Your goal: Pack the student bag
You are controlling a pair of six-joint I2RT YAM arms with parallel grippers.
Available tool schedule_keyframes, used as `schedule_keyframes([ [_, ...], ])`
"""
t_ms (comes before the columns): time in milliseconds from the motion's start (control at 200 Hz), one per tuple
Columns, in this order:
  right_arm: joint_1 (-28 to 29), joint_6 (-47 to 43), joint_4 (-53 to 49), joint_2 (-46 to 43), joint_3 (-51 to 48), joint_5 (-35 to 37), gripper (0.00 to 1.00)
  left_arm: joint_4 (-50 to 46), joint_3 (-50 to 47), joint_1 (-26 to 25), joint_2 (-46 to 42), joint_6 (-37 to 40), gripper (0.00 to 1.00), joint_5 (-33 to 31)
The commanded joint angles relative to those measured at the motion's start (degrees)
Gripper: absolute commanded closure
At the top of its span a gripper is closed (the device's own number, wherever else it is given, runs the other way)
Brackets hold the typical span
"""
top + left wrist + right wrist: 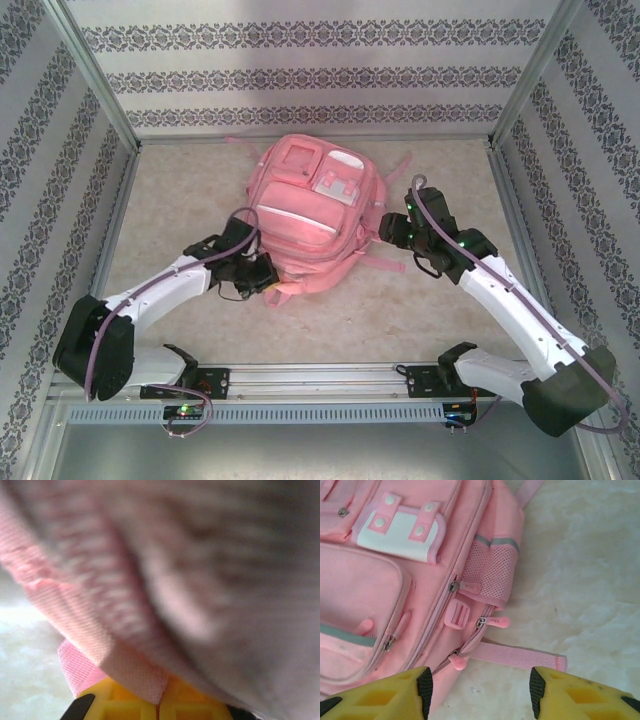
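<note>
Since the student bag (300, 225) lies flat on the bench (180, 200) with its pockets facing up, its long axis in the top view runs from 12 o'clock by the far wall down to 6 o'clock, between the two arms. The main zip runs along its 3 o'clock side. In the right wrist view a pink zip pull (495, 622) sits at about 12 o'clock, just ahead of the right pincer (480, 685), with a loose side strap (520, 657) lying between them. That pincer stands wide and empty just beside the bag's edge, so the right arm looks the nearer one for the zip. At the bag's 7 o'clock corner the left pincer (262, 278) is closed narrow, seemingly pinching a webbing strap (100, 630), probably to steady the bag.
</note>
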Motion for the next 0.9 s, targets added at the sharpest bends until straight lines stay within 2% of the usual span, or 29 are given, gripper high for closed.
schedule_keyframes([
  [0,-0.51,0.28,-3.00,-1.24,-2.92,2.18,0.44,2.16,-0.72,-7.97,-0.21,0.00,0.90,-1.66],
  [95,-0.86,0.33,-3.32,-3.82,-4.98,1.56,0.44,4.24,0.90,-14.26,2.19,1.30,0.74,-3.25],
  [200,-1.42,0.23,-3.26,-6.95,-7.19,1.75,0.44,5.56,6.85,-20.07,8.56,5.34,0.66,-3.35],
  [355,-3.16,-0.64,-4.51,-10.34,-8.54,1.93,0.44,0.73,18.30,-25.53,19.13,10.87,0.57,-2.20],
  [450,-3.85,-1.69,-5.10,-11.38,-8.63,1.74,0.45,-1.42,20.04,-26.17,20.48,12.71,0.55,-1.66],
  [555,-4.41,-2.01,-4.94,-12.07,-8.88,1.48,0.45,-1.28,18.31,-26.16,17.09,14.29,0.64,-2.42],
  [620,-4.99,-2.35,-4.34,-12.16,-9.15,-0.04,0.46,-1.57,17.18,-26.08,15.04,14.97,0.66,-2.62],
  [894,-9.08,1.84,-2.22,-9.38,-9.66,-7.36,0.49,-2.65,17.56,-26.12,14.45,17.36,0.50,0.01],
])
